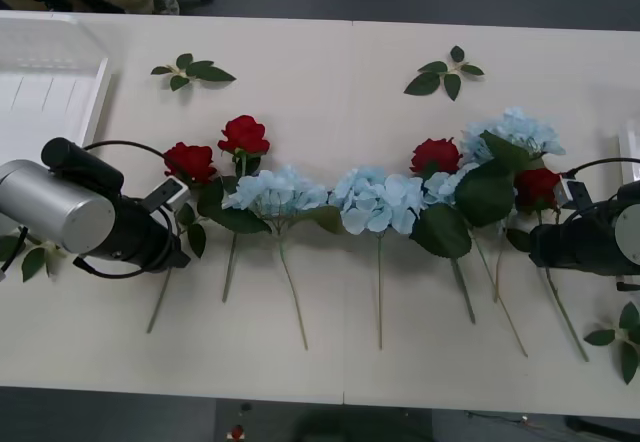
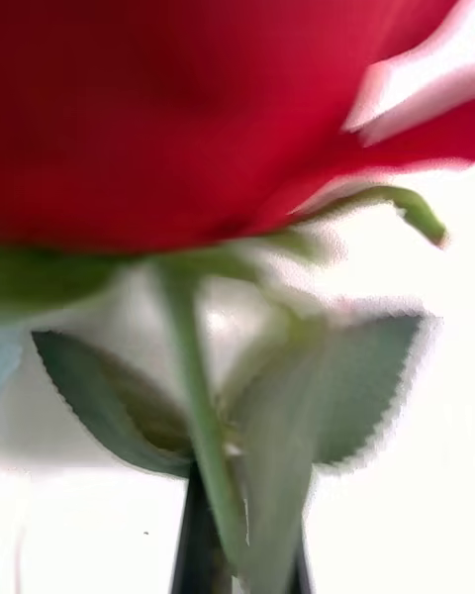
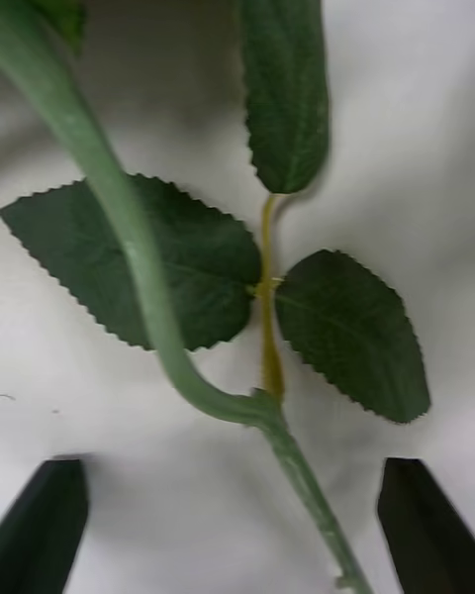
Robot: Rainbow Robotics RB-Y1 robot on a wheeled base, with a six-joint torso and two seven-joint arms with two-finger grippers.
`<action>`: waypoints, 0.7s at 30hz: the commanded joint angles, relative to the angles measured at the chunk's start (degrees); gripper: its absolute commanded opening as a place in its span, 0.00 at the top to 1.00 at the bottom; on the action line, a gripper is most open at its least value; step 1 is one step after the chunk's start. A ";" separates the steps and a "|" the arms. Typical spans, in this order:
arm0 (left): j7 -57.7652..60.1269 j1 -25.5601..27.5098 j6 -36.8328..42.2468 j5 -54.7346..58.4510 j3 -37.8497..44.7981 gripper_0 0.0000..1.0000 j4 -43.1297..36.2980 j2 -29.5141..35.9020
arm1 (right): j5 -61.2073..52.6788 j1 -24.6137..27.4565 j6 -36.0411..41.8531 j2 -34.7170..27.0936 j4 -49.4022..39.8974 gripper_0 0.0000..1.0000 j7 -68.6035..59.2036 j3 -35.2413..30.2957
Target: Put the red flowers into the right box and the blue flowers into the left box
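At the far left of the table stood the shallow white plastic tray, the left box, well apart from the row of flowers. The left gripper was down at the stem of the leftmost artificial red rose, with its two black fingers spread wide, one on each side, and holding nothing. This thin green stem passed between the fingers, so its long axis lay across the gap. In my judgement, closing would catch it. A second red rose lay just beside the first, then pale-blue fluffy hydrangea heads filled the middle of the row, with long stems pointing toward the robot. At the right end, the right gripper was clenched on the stem of the rightmost red rose, whose bud hung very close before its camera. The right arm was clearly nearer to this rose, so carrying it further right seemed the next step.
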 commanded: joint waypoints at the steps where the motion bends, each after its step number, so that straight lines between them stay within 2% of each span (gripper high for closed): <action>1: -0.27 -0.68 -0.38 -0.64 0.52 0.86 0.35 -0.15 | 0.07 -1.65 -0.46 -1.79 0.10 1.00 0.25 0.41; 4: -0.36 -0.59 -0.38 -1.17 0.52 0.94 0.35 -0.24 | -0.54 -1.65 0.24 -2.32 -0.25 1.00 0.60 -0.91; 9: -0.36 -0.68 -0.38 -1.78 0.34 0.99 0.35 -0.24 | -1.60 -1.65 5.43 -2.40 -3.07 1.00 0.69 -6.53; 16: -0.36 -0.68 -0.38 -2.75 0.34 1.00 0.35 -0.24 | -3.18 -1.48 16.33 -2.40 -10.36 1.00 0.51 -19.54; 21: -0.44 -0.68 -0.99 -3.89 0.34 1.00 0.26 -0.15 | -6.17 -1.48 23.09 -2.40 -11.86 1.00 1.13 -30.61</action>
